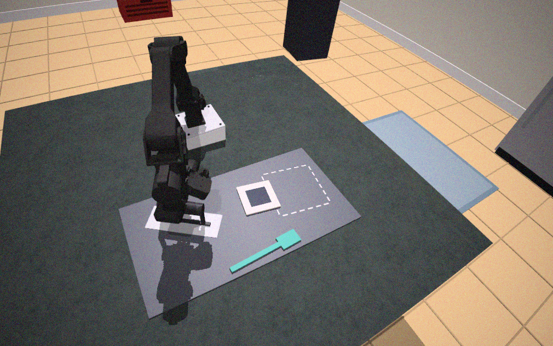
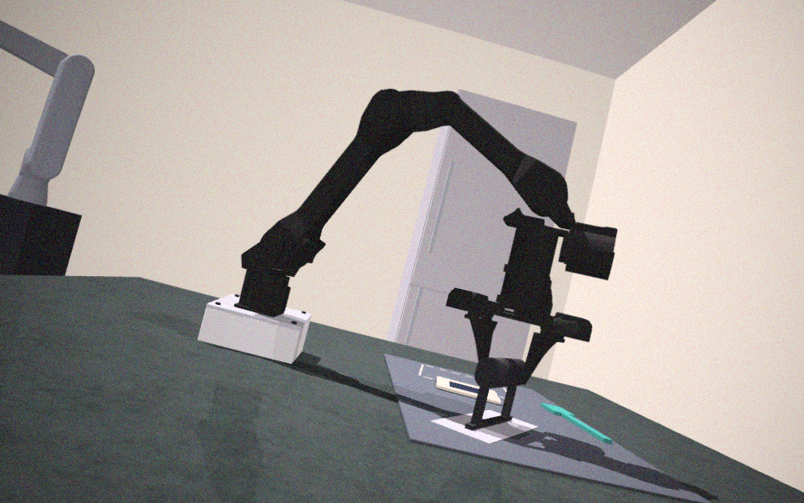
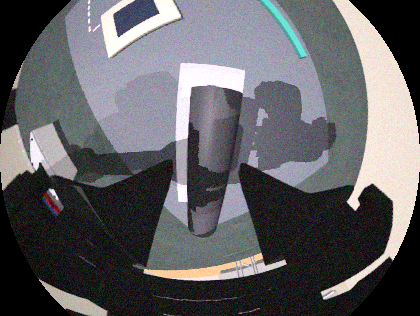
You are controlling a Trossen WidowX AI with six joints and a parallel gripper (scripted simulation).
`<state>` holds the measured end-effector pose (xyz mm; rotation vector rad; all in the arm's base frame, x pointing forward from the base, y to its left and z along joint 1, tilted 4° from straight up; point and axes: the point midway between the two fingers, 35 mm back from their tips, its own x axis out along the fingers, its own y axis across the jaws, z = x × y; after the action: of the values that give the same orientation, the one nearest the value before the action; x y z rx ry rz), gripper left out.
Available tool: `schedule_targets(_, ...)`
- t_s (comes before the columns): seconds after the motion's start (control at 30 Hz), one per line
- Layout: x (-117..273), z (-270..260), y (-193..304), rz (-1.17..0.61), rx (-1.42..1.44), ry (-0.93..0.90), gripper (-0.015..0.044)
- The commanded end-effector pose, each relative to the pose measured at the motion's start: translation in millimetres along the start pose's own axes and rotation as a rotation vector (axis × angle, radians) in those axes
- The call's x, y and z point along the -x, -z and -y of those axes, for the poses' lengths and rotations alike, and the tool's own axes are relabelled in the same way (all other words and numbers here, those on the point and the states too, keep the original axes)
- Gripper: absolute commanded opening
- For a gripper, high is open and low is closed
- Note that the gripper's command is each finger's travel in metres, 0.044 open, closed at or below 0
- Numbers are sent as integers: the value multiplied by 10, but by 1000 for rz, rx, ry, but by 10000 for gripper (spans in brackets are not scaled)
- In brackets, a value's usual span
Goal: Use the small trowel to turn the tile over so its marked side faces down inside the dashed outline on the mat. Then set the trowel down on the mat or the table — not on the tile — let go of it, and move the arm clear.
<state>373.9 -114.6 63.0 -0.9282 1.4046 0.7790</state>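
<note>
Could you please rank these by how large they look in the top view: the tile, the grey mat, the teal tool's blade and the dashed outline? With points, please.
1. Grey mat [image 1: 228, 240] [image 2: 432, 437] [image 3: 215, 40]
2. Dashed outline [image 1: 328, 202] [image 2: 420, 370] [image 3: 89, 15]
3. Tile [image 1: 258, 196] [image 2: 468, 388] [image 3: 136, 17]
4. Teal tool's blade [image 1: 288, 239] [image 2: 556, 409]

No two look alike there.

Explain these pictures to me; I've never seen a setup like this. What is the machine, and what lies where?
The machine is one black robot arm on a white base. One picture looks down from above, one from the side, and one from the arm's wrist.

On a grey mat lie a white tile, dark square up, and a turquoise spatula.

The gripper stands open around the black handle of a white-bladed trowel; nothing looks firmly held.
</note>
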Motion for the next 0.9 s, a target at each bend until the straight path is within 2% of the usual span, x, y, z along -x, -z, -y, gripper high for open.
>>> schedule_targets(0.0, 0, -1, 1, -1, 4, 0, 270)
schedule_targets(0.2, 454, -32, 8, -1, 25, 0, 270)
schedule_targets(0.87, 297, 13, 41, -1, -20, 0, 270)
